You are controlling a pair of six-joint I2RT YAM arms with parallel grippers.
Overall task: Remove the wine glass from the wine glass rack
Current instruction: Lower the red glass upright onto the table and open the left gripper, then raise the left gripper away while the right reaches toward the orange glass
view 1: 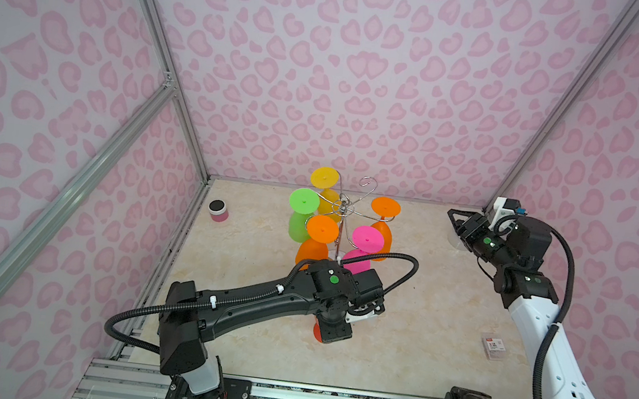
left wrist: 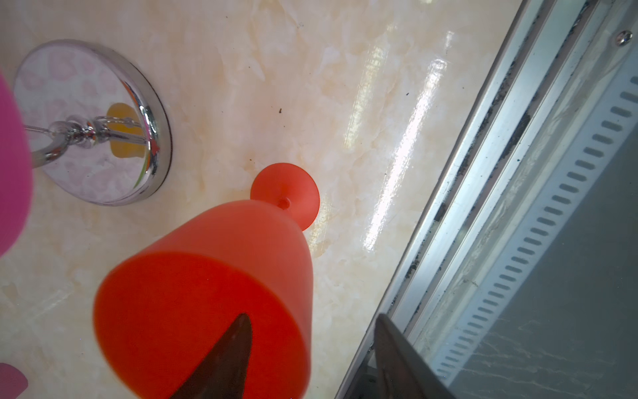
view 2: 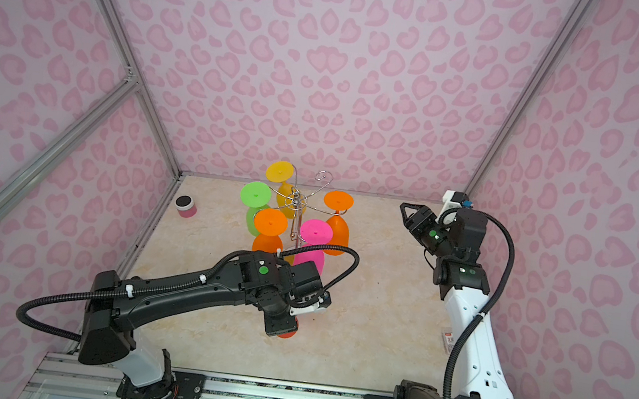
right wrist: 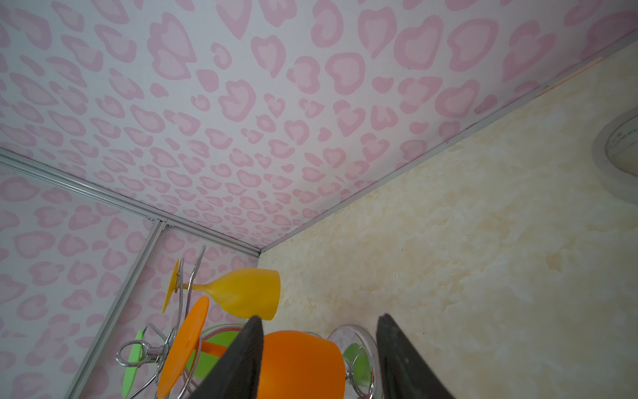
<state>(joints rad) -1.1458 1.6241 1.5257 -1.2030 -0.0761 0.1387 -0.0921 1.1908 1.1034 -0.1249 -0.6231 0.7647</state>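
A red wine glass (left wrist: 221, 276) stands upright on its foot on the marble table, near the rack's round mirror base (left wrist: 153, 138). My left gripper (left wrist: 312, 316) hangs over it, open. One finger shows dark through the red bowl. The other finger (left wrist: 397, 352) stands outside, apart from the wall. In both top views the red glass (view 1: 318, 331) (view 2: 289, 333) peeks out under the left gripper (view 1: 330, 330). The wine glass rack (view 1: 343, 212) (view 2: 296, 201) carries several coloured glasses hanging upside down. My right gripper (view 1: 453, 220) (right wrist: 319, 317) is open and empty, far right of the rack.
A pink jar with a black lid (view 1: 218, 210) stands by the left wall. A small packet (view 1: 493, 347) lies beside the right arm. A tape roll (right wrist: 618, 152) lies near the right gripper. One rack arm (view 1: 368, 182) at the back carries nothing. A metal rail (view 1: 283, 397) edges the front.
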